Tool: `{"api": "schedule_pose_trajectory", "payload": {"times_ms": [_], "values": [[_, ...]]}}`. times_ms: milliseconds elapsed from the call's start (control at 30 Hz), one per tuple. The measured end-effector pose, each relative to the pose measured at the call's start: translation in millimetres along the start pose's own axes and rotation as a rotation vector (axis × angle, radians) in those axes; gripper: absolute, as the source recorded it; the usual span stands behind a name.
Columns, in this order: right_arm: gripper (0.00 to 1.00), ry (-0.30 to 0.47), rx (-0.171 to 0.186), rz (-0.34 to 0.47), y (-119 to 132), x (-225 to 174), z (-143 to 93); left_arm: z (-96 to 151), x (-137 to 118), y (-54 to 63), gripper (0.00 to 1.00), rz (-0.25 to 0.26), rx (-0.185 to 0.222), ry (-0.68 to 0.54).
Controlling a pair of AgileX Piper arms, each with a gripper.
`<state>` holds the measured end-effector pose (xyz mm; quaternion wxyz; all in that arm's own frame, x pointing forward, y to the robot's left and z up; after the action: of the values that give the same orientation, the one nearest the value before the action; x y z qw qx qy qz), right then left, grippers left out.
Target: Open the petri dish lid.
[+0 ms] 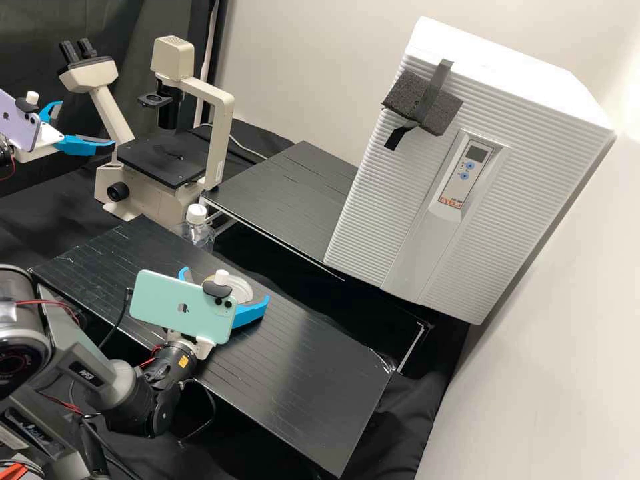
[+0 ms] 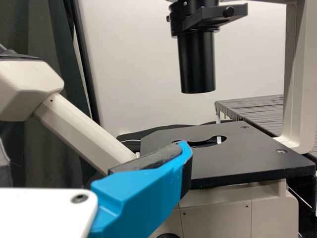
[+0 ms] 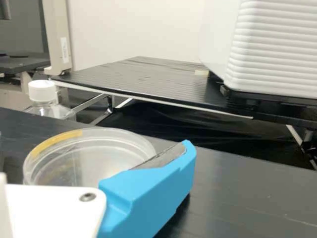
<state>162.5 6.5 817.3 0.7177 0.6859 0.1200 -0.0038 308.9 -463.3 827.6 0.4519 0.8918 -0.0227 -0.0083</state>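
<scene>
On the black bench (image 1: pixel 313 373), the petri dish (image 3: pixel 67 166) sits between the right gripper's (image 1: pixel 225 284) spread fingers; the left gripper (image 1: pixel 88 122) is spread too. Closing low could lift everything, 1 finger landing first could shove it, overtightening could jam the lid (image 3: pixel 126 133)

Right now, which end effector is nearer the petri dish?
Right. The right end effector is down close to the petri dish, its fingers open; the left end effector is raised well away from it, by the microscope.
</scene>
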Motion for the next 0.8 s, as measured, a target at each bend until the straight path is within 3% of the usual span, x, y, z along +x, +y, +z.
{"api": "schedule_pose_trajectory", "payload": {"times_ms": [533,800], "values": [[0.0,0.004,0.019,0.016,-0.1,2.1,-1.9,0.0,0.0,0.0,1.0,0.0,0.0,0.0],[0.0,0.01,0.002,0.018,-0.8,3.1,-3.3,0.0,0.0,0.0,1.0,0.0,0.0,0.0]]}}
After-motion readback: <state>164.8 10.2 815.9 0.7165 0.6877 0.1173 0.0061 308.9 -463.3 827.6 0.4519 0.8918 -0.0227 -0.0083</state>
